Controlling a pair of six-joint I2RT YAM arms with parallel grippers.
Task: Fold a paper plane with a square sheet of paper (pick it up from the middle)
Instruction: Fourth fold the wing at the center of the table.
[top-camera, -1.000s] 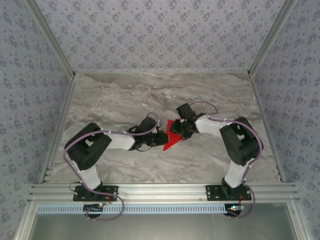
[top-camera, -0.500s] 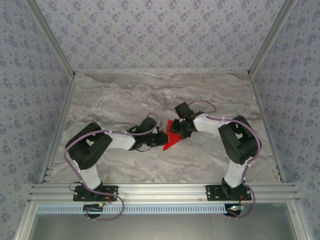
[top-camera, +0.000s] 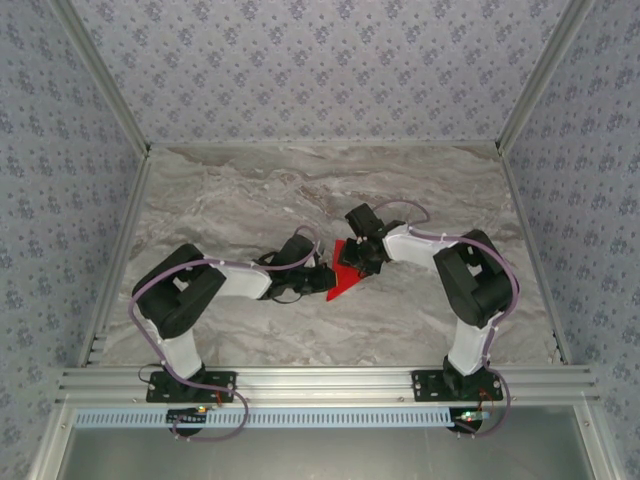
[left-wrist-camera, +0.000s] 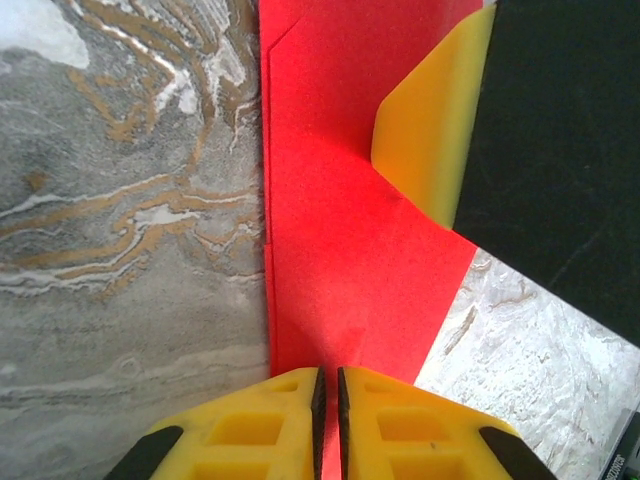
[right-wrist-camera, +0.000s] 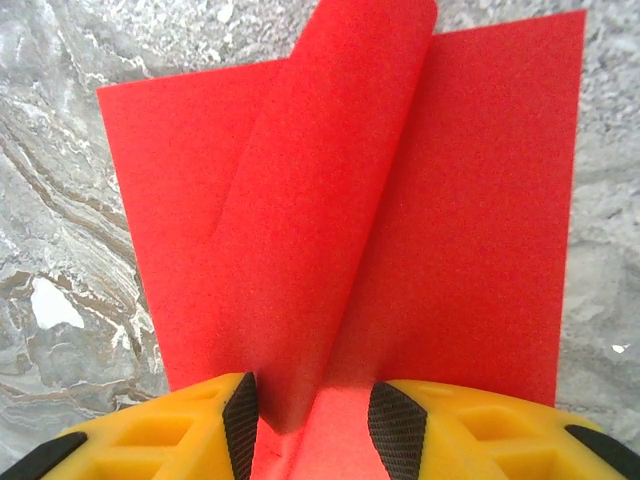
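Marble table (left-wrist-camera: 110, 230), red paper (left-wrist-camera: 350, 260) between left fingers (left-wrist-camera: 255, 425)

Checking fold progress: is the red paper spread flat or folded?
Partly folded: the red paper shows layered edges and a diagonal crease in the left wrist view; a flap curls up inside the right hand.

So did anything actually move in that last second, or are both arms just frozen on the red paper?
The right arm crept slightly to the left, but its claw stayed in place, with a raised flap of the paper between its open fingers. Nothing was grabbed or let go. The left claw stayed pinched on the paper's edge, and the paper itself did not visibly shift.
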